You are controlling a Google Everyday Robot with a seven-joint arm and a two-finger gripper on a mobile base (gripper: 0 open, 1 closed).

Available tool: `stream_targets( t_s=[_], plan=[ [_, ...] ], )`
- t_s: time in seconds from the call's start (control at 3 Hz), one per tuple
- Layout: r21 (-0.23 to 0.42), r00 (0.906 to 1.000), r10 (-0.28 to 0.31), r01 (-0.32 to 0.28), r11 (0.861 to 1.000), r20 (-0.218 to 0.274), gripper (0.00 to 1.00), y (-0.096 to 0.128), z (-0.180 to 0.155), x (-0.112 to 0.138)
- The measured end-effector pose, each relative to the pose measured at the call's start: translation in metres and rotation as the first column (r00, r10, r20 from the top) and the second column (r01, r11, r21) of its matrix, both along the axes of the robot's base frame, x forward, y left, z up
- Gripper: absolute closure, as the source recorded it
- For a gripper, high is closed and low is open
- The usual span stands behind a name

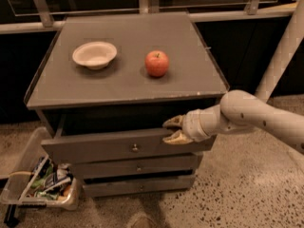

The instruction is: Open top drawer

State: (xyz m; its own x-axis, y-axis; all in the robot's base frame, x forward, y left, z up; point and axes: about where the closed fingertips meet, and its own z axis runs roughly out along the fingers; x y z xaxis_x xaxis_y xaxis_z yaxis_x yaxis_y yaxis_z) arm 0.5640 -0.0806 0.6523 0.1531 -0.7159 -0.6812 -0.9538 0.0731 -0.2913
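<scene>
We are viewing a grey cabinet from the front and above, and we are placing everything relative to the knob [135, 147] at mid-front of the top drawer [95, 148]. The top drawer is sitting partly out of the cabinet. Its front is standing forward of the carcass, and a dark gap is showing above the knob, under the tabletop [123, 87].

The end effector [174, 130] is working at the upper edge of the drawer front, to the right of the knob as we view it and slightly higher. Its fingers [174, 122] are standing a little apart. One is reaching over and behind the edge, and the other is lying against the front face. We are judging that they are pinching the edge rather than the knob, though we are not seeing the contact itself. The pale arm [256, 115] is entering from farther right of the knob.

Above and behind the knob, a bowl [94, 54] and an apple [156, 63] are resting on the tabletop, well apart from each other. Directly below the knob, two slimmer drawers [138, 167] are sitting closed. Down and to the left of the knob, a clear bin [19, 167] of clutter is standing on the floor.

We are taking the step in hand to be the pull itself, with the opening begun but not finished. The next move is calling for a straight draw toward the viewer, along the slides. The grip lies off-centre from the knob, so any sideways pull is risking a skewed, jammed drawer or a slip off the edge.
</scene>
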Motion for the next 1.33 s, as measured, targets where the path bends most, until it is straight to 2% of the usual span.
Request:
stream_targets(
  t_s=[0.33, 0.67, 1.0, 1.33],
  plan=[
    [0.0, 1.0, 0.0, 0.0, 1.0, 0.0, 1.0, 0.0, 0.001, 0.0],
    [0.001, 0.9996, -0.022, 0.022, 1.0, -0.015, 0.92, -0.006, -0.002, -0.014],
    [0.001, 0.9996, -0.022, 0.022, 1.0, -0.015, 0.74, -0.006, -0.002, -0.014],
    [0.001, 0.9996, -0.022, 0.022, 1.0, -0.015, 0.51, -0.005, -0.002, -0.014]
  ],
)
